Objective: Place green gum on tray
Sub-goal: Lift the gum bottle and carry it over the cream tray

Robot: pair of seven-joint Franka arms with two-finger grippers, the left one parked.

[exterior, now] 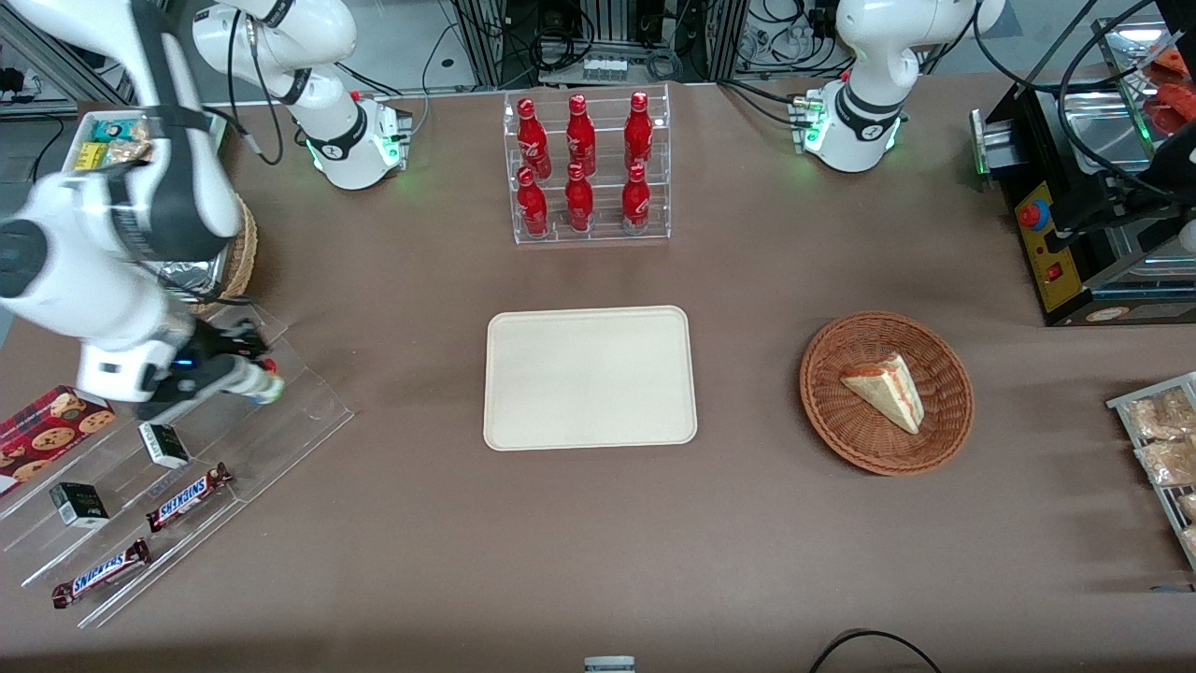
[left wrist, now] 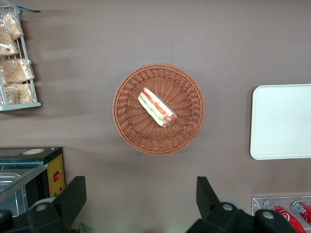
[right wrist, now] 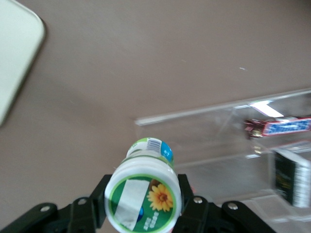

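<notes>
My gripper is shut on the green gum, a small white bottle whose round lid carries a green disc and an orange flower. In the front view the gripper holds the gum above the clear acrylic snack rack at the working arm's end of the table. The cream-beige tray lies flat mid-table with nothing on it, well apart from the gripper. A rounded corner of the tray shows in the right wrist view.
Snickers bars, small dark boxes and a cookie box lie on the rack. A clear stand of red bottles stands farther from the front camera than the tray. A wicker basket with a sandwich lies toward the parked arm's end.
</notes>
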